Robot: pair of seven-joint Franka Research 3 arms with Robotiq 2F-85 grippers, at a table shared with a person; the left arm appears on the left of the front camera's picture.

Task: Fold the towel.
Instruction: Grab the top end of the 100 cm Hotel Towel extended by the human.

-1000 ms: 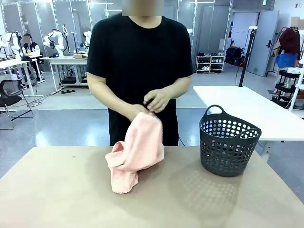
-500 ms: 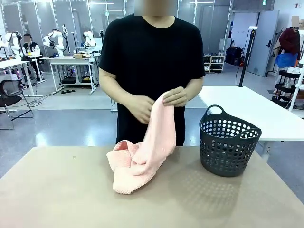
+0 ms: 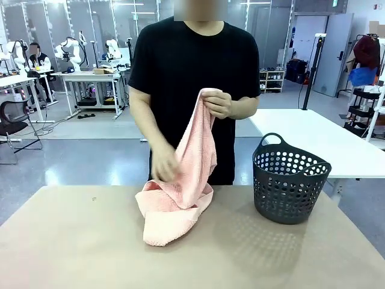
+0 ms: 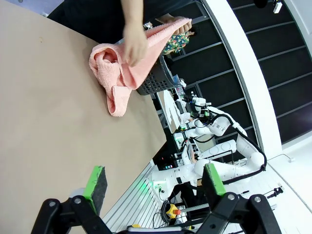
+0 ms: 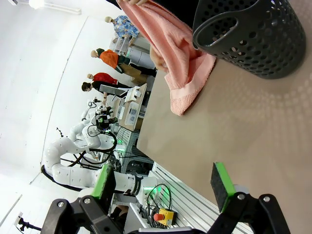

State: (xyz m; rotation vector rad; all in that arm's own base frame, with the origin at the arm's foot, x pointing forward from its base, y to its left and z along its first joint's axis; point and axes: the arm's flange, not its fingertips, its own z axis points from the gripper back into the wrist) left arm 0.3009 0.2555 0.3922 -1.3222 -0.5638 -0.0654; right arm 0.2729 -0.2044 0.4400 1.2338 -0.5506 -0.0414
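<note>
1. At the far side of the worktop (image 3: 72,241) the towel (image 3: 180,198) lies bunched, with one corner lifted by the person's raised hand (image 3: 218,103); the lower hand (image 3: 163,164) is at the cloth (blurred).
2. Step in hand, I judge: opening it out, with no fold made yet.
3. The robot's left hand (image 4: 153,180) and right hand (image 5: 163,181) hang wide and empty, well apart from it.
4. Next: spread it flat, clear of the basket (image 3: 289,180), then bring edge to edge

Front camera faces the person (image 3: 192,78) across the table (image 3: 72,241); both rolled wrist cameras share the towel (image 3: 174,211)
</note>
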